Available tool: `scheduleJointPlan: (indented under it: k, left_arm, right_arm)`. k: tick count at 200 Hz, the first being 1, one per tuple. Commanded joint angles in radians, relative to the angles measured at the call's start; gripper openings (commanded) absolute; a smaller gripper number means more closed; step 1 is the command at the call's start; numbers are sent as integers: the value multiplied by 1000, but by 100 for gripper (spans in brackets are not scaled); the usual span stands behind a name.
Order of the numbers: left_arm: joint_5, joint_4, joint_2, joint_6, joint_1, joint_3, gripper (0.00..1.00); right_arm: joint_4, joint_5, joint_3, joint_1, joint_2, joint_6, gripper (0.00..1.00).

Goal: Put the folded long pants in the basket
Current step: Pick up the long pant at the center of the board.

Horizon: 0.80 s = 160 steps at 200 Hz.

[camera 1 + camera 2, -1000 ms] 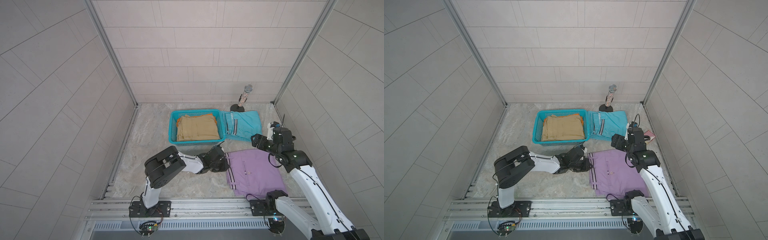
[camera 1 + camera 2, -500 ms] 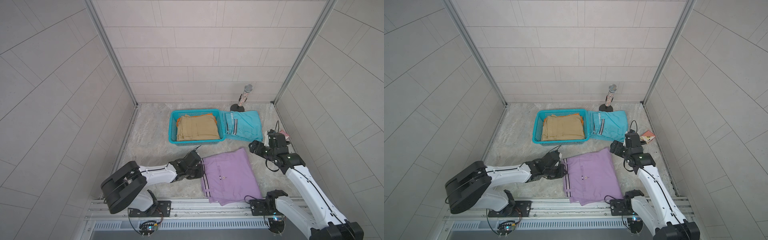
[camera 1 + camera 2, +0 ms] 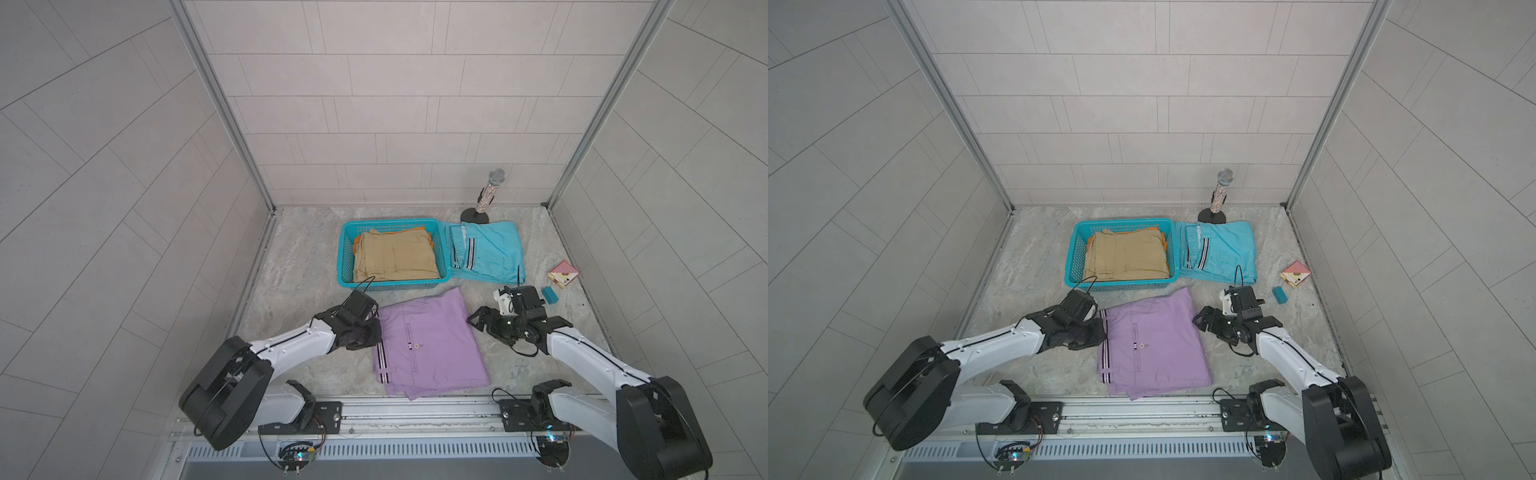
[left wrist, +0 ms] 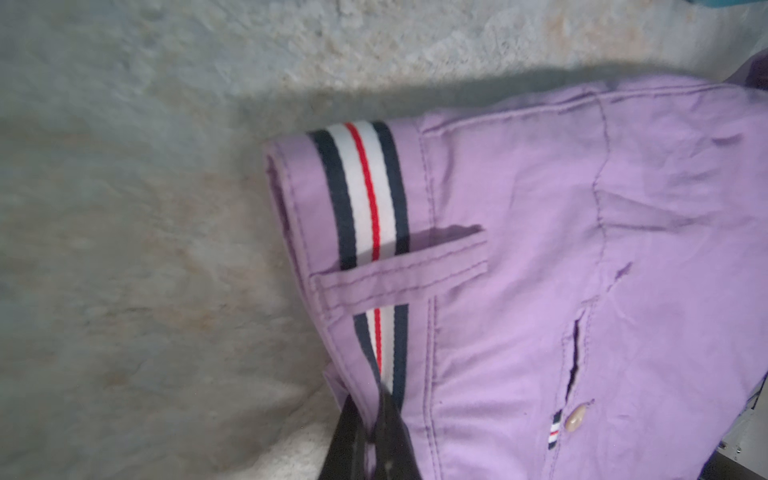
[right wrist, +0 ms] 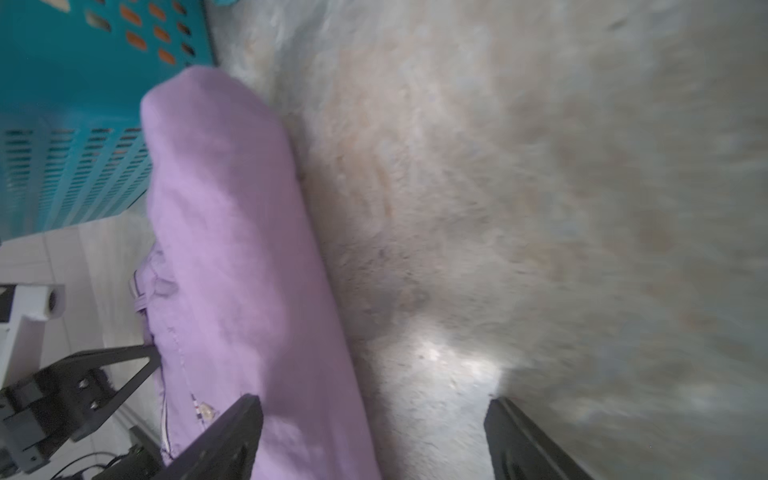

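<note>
So the left tool [image 3: 373, 335] is clamped on the waistband edge of the folded lilac purple fabric pants w/ striped trim [image 3: 432, 345]. These lie on the mottled stone-look worktop [image 3: 299, 257], just in front of the teal perforated plastic basket [image 3: 395, 285]. The right tool [image 3: 477, 321] is spread wide at the opposite edge, gripping nothing. In the basket, tan folded pants [image 3: 395, 257] sit over an orange pair [image 3: 356, 245]. A light blue pair [image 3: 486, 253] lies right beside it.
</note>
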Motion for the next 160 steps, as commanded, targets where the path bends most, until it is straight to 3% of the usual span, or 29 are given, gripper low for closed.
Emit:
scheduleJointPlan:
  k: [1, 20, 24, 34, 54, 74, 93, 114, 160]
  left_arm:
    - [-2, -51, 42, 33, 13, -8, 0]
    - [7, -50, 43, 33, 26, -5, 1]
    - [8, -50, 43, 34, 28, -5, 9]
    - [10, -49, 42, 33, 31, -8, 39]
    - [41, -14, 32, 10, 33, -30, 80]
    - [110, 72, 26, -33, 33, -82, 99]
    - [140, 128, 37, -61, 33, -122, 100]
    - [154, 193, 77, -85, 33, -152, 100]
    - [253, 363, 316, -112, 28, -150, 74]
  right_arm:
    - [149, -78, -6, 45, 63, 29, 88]
    - [173, -102, 9, 65, 136, 20, 80]
    - [176, -102, 12, 68, 148, 19, 77]
    - [186, -103, 15, 76, 171, 16, 71]
    - [198, -93, 14, 86, 202, 5, 53]
    - [201, -93, 12, 91, 239, -4, 29]
    - [203, -91, 3, 94, 261, -11, 10]
    - [210, -84, -6, 100, 275, -10, 0]
    - [222, -71, 1, 136, 265, 16, 0]
